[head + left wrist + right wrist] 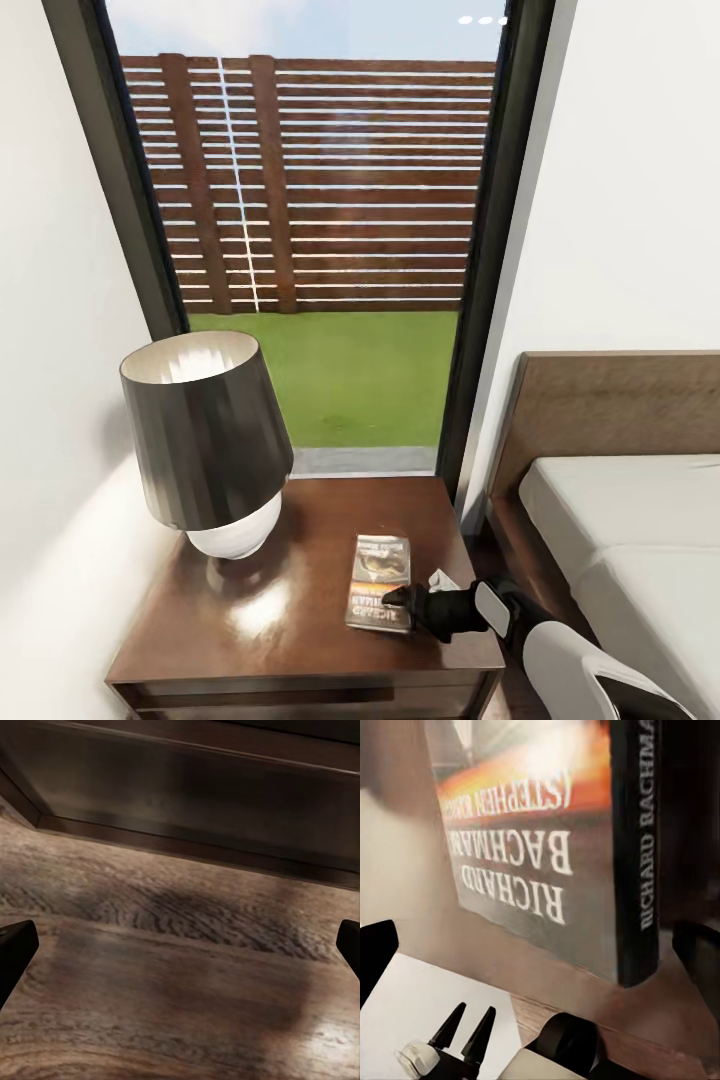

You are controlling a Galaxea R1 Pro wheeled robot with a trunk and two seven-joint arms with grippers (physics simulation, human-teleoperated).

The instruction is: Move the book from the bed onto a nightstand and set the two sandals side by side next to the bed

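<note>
The book is laid flat on the glossy nightstand beside a lamp, near the window. The right tool is spread open at the book's near edge; the left tool is held open over plank floor.

Lamp crowds nightstand's left; front-left top lies bare.
</note>
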